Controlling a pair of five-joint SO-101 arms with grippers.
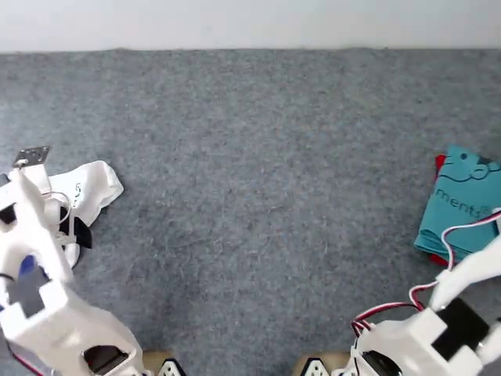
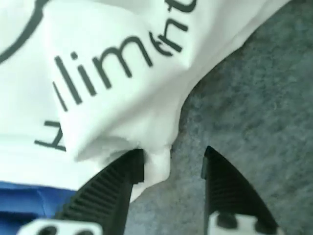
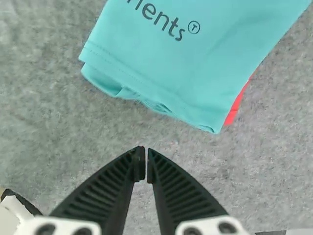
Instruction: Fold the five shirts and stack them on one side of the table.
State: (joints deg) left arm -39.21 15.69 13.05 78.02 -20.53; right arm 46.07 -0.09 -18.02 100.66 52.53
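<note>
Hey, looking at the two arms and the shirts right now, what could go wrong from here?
1. The left gripper is open with only the white shirt's edge against one of its fingers. Closing there might catch a thin fold that slips out.
2. A blue shirt shows beneath the white shirt and could get dragged along.
3. The teal shirt, lying on a red shirt, sits on the opposite side, so the stack may end up split.

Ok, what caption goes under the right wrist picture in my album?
The right claw, shut, hangs over the gray mat beside a folded teal shirt lying on a red shirt.
</note>
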